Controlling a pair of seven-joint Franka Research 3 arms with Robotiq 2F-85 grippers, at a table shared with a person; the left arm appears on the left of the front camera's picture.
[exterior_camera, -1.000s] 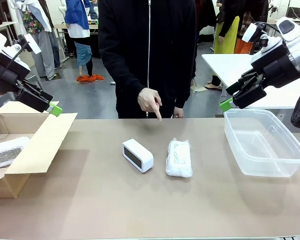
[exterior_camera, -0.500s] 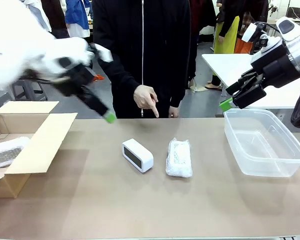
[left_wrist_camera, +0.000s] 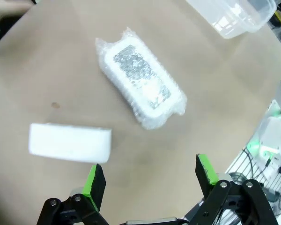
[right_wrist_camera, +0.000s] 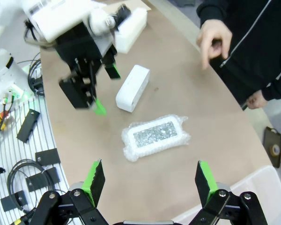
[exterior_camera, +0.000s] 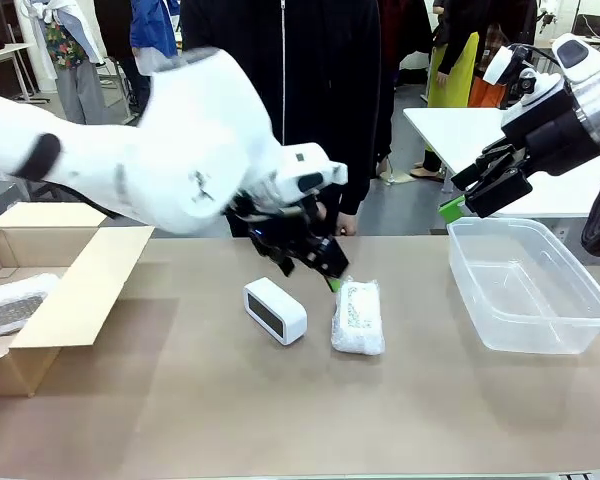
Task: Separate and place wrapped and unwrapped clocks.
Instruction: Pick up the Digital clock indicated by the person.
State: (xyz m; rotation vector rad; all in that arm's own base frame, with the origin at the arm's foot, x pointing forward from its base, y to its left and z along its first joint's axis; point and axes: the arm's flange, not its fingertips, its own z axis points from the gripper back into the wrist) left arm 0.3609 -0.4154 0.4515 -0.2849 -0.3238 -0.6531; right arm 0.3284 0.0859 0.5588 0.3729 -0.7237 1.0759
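The unwrapped clock [exterior_camera: 275, 310], smooth white with a dark face, lies mid-table. A wrapped clock [exterior_camera: 358, 315] in bubble wrap lies just right of it. My left gripper [exterior_camera: 325, 268] hangs open above the gap between them, touching neither. From the left wrist, the wrapped clock [left_wrist_camera: 140, 96] and the bare clock [left_wrist_camera: 69, 143] lie beyond my open left gripper [left_wrist_camera: 150, 174]. A second wrapped clock [exterior_camera: 10, 305] rests in the cardboard box [exterior_camera: 75, 295]. My right gripper [exterior_camera: 470, 195] stays open, high at the right; below it [right_wrist_camera: 150, 180] lie the wrapped clock [right_wrist_camera: 154, 137], the bare clock [right_wrist_camera: 132, 87] and the left gripper [right_wrist_camera: 107, 90].
A clear plastic container [exterior_camera: 525, 285] stands at the right. The open cardboard box takes up the left edge. A person in black stands at the far side, one hand [right_wrist_camera: 214, 40] held over the far edge. The near half of the table is bare.
My left arm has swung from above the box at the left across to the middle, down over the two clocks. The right arm has not moved.
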